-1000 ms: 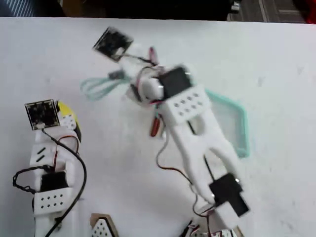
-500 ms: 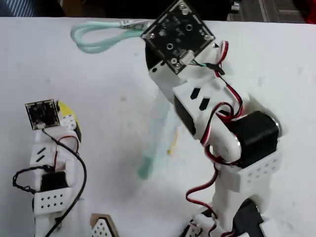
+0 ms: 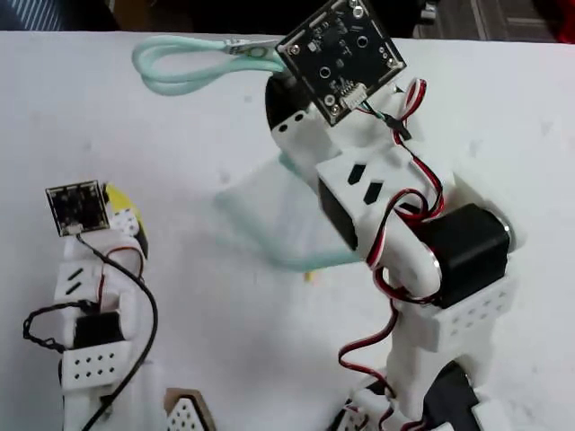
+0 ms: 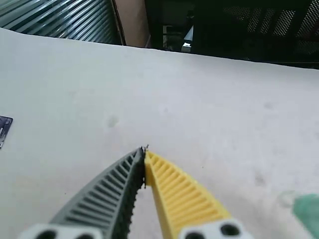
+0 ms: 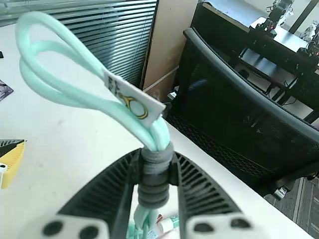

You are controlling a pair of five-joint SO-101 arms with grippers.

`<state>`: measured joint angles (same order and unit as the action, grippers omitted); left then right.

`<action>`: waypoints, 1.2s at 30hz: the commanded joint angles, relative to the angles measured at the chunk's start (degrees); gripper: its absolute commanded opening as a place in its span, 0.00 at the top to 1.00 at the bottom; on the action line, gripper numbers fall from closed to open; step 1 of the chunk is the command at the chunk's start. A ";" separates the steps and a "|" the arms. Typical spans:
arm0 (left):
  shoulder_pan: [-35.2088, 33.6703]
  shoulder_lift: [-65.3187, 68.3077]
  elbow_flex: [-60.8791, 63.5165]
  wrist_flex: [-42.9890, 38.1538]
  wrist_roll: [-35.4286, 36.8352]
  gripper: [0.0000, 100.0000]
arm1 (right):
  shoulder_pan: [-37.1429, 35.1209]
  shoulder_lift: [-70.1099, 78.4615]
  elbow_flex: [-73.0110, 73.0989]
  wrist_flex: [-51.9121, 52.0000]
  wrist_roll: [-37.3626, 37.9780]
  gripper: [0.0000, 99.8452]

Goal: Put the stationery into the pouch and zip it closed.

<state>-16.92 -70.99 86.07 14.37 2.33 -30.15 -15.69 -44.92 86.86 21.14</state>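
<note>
- The pouch [image 3: 269, 220], see-through with mint-green edging, hangs blurred near the middle of the table [image 3: 503, 108], partly under the raised right arm. I cannot tell whether its lower edge touches the table.
- A mint-green cord loop [image 3: 180, 67] runs out from the pouch's top toward 11 o'clock, held up in the air. A small white tag [image 5: 133, 98] with a gold ring sits on it.
- The right gripper [image 5: 155, 167] is clamped on the grey collar at the base of the cord loop, one finger on each side of it.
- A small yellowish bit [image 3: 310, 274] shows at the pouch's lower edge, toward 5 o'clock. It is too small to name.
- The left gripper [image 4: 144, 154] is low over bare table, at about 8 o'clock from the pouch and well apart from it. Its grey and yellow fingers are pressed together with nothing between them.
- A black mesh chair [image 5: 239, 114] stands beyond the table's far edge.
</note>
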 commanded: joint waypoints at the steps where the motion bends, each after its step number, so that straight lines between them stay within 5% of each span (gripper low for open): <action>1: 0.40 -1.45 -0.35 0.53 -0.35 0.98 | 0.57 -1.71 -2.29 -2.59 -0.09 0.98; 29: 0.57 -1.45 -0.35 0.53 -0.35 0.98 | 3.47 -3.65 -2.20 -4.44 -0.44 0.98; 36: 13.23 -1.45 -0.70 0.44 -0.09 0.98 | -1.98 -2.95 -1.67 -0.75 -0.53 0.98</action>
<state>-11.82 -70.99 86.07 14.37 2.42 -29.10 -17.63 -44.92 85.63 21.05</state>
